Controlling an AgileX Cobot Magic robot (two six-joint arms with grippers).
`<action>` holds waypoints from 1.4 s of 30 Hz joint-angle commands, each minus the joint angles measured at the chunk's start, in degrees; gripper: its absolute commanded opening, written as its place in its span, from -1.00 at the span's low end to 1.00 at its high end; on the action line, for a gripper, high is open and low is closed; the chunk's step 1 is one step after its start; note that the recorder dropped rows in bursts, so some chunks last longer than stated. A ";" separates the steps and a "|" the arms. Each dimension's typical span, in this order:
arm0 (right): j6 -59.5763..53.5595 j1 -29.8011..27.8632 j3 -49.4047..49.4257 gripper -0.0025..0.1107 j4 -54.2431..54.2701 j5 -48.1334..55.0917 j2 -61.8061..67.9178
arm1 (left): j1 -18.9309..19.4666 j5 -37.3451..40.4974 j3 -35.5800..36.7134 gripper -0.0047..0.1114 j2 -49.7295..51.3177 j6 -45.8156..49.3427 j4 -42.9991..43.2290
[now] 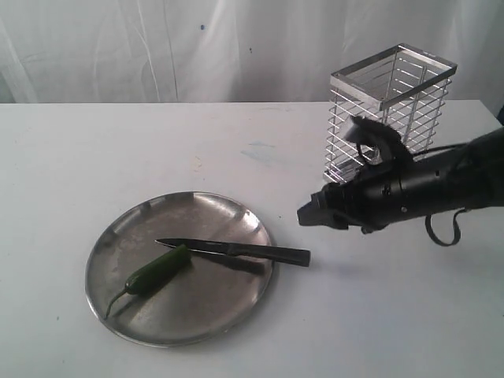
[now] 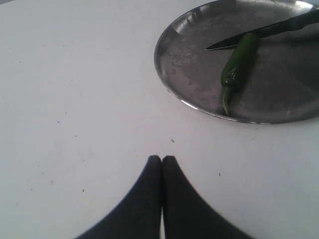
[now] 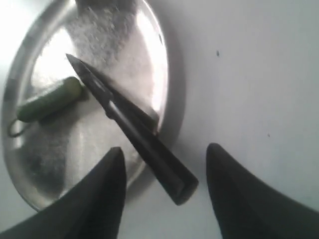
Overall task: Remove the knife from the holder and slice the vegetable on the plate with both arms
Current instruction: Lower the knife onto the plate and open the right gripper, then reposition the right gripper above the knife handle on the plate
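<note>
A white desk (image 1: 94, 157) fills the scene, matte and faintly marked with small specks and a pale bluish smudge (image 1: 264, 151) near its middle; behind its far edge hangs a white, creased sheet (image 1: 157, 47) that closes off the room. The plate (image 1: 118, 236) lies on the near left part of the desk, its steel face dull with bright reflections along the rim. On it rests the vegetable (image 1: 153, 272), stem end toward the near left. The knife (image 1: 236, 251) lies across the plate's right rim, its blade passing by the blunt end of the vegetable and its point reaching a little past it to the left, its handle reaching out past the rim toward the right (the handle end appears to sit slightly clear of the desk). The holder (image 1: 391, 110) stands upright at the far right. The right gripper (image 3: 164, 164) hangs just right of the knife handle with its jaws spread apart and nothing between them; in the right wrist view the handle end lies between the two fingertips without contact. The left gripper (image 2: 161, 162) has its fingers pressed together, holding nothing, over bare desk near the plate's rim.
</note>
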 commanded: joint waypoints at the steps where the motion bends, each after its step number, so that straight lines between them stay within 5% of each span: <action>1: 13.96 0.05 -5.11 -0.12 -9.08 7.92 -3.59 | -0.40 -0.20 0.29 -0.92 -0.24 -0.21 -0.38; 6: 35.69 2.41 -19.58 -0.12 -34.69 23.56 1.40 | -0.40 -0.20 0.29 -0.92 -0.24 -0.21 -0.38; 13: 37.87 3.97 -38.79 -0.12 -41.55 32.22 16.01 | -0.40 -0.20 0.29 -0.92 -0.24 -0.21 -0.38; 30: 28.85 3.73 -40.79 -0.03 -43.62 32.22 22.87 | -0.40 -0.20 0.29 -0.92 -0.24 -0.09 -0.38; 42: 27.61 0.56 -40.94 -0.03 -49.48 10.21 22.87 | -0.40 -0.20 0.29 -0.92 -0.24 -0.20 -0.38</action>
